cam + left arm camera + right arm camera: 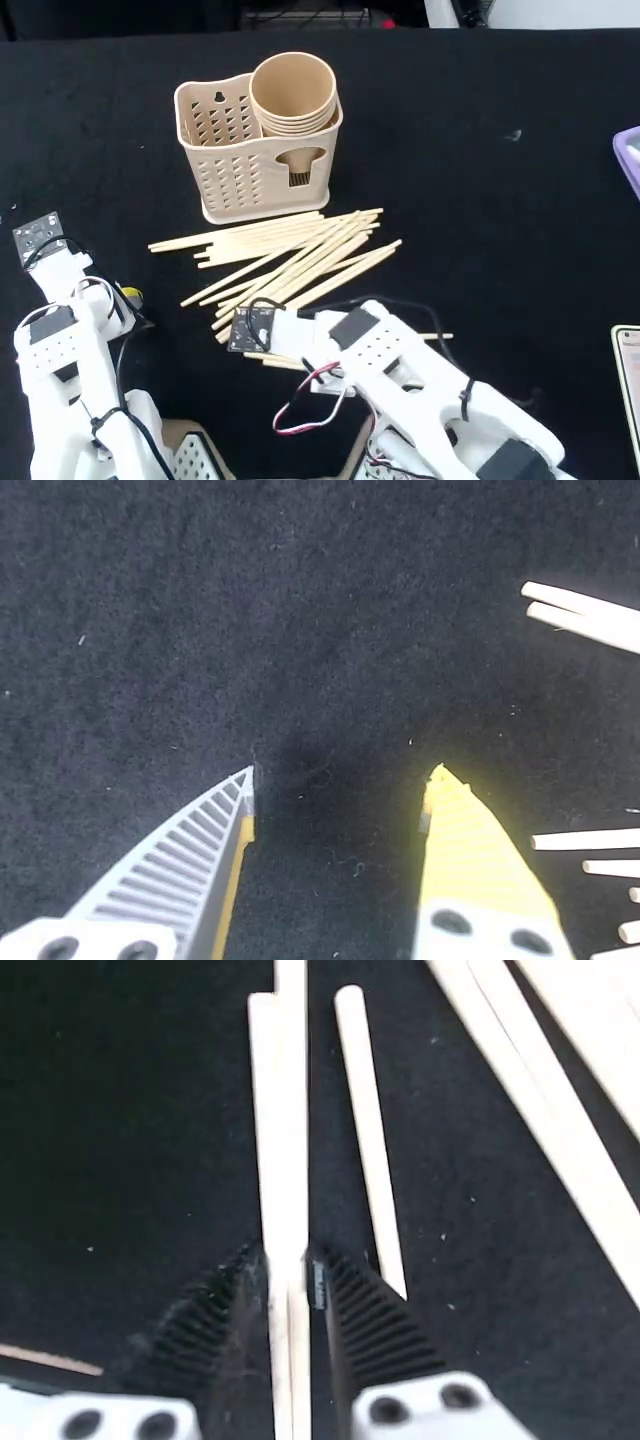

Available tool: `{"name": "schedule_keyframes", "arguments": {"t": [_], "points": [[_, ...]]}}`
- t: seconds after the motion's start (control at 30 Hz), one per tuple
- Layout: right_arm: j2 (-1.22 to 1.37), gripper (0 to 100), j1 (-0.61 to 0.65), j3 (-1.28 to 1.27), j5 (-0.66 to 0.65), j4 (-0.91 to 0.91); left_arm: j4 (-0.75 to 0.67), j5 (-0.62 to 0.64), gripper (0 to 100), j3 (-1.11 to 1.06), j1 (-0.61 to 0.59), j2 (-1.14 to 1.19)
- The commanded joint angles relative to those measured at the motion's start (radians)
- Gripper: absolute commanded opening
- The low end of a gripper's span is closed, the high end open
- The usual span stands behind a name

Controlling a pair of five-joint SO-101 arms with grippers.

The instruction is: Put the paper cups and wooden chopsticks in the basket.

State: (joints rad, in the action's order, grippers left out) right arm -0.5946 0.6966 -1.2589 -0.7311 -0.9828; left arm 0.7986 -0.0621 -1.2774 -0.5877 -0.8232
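Many wooden chopsticks lie loose on the black table, just in front of the basket. In the high view most of them fan out with the long axis going from near-left to far-right. A few at the far side of the heap lie almost parallel to the front wall of the basket. None of them is in the basket.

The paper cups are nested in one stack. The stack stands upright with the mouth up in the right compartment of the basket, and the left compartment holds nothing that I can see.

The right gripper is at the near edge of the heap, low over the table. Its fingers are pressed together on a pair of chopsticks, with only the width of the sticks between them. This pair lies side by side and points straight away from the gripper, along the line of the fingers. Another single stick lies just beside the pair, nearly parallel and not touching the fingers.

The left gripper is to the left of the heap, over bare cloth. Its fingers are spread wide and hold nothing. Some stick ends lie near it, apart from the fingers.
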Motion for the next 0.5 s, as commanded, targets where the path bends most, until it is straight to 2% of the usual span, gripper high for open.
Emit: {"name": "schedule_keyframes", "arguments": {"t": [0.0,0.3,0.47], "points": [[-0.053,1.1,0.009,0.038,0.003,-0.003,-0.008,0.005,27,0.01,0.008,-0.02],[-0.315,1.1,0.009,0.168,0.014,-0.17,-0.008,0.005,27,0.01,0.008,-0.02],[-0.449,1.1,0.009,0.292,0.12,-0.173,-0.008,0.005,27,0.01,0.008,-0.02]]}}
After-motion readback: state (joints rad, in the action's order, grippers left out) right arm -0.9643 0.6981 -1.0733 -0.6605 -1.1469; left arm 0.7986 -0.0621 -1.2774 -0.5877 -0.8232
